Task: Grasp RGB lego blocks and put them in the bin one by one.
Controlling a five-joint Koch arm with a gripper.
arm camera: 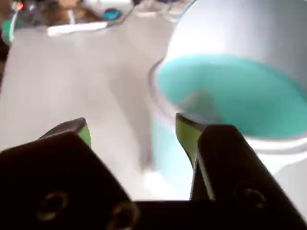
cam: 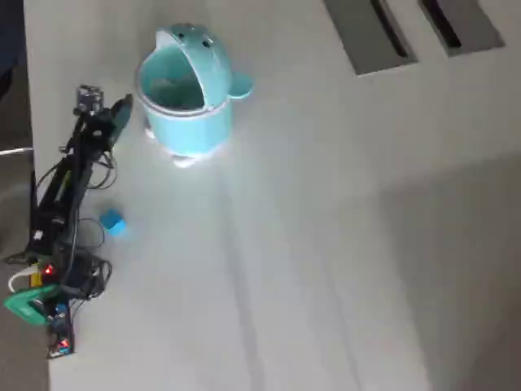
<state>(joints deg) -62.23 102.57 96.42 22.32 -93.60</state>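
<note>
The light-teal whale bin (cam: 189, 90) stands at the table's top left in the overhead view, lid flipped open; something small and dim lies inside, too blurred to tell. In the wrist view its open mouth (arm camera: 240, 96) fills the upper right. A bright blue lego block (cam: 112, 221) lies on the table beside the arm, well below the bin in the overhead view. My gripper (arm camera: 132, 129) is open and empty, its green-tipped jaws wide apart just beside the bin's rim; in the overhead view the gripper (cam: 122, 114) is left of the bin. No green or red block shows.
The arm's base with wires, a red light and a green clamp (cam: 32, 305) sits at the table's left edge. Two dark slots (cam: 378, 28) lie at the top right. The pale table (cam: 326, 244) spreads right and below.
</note>
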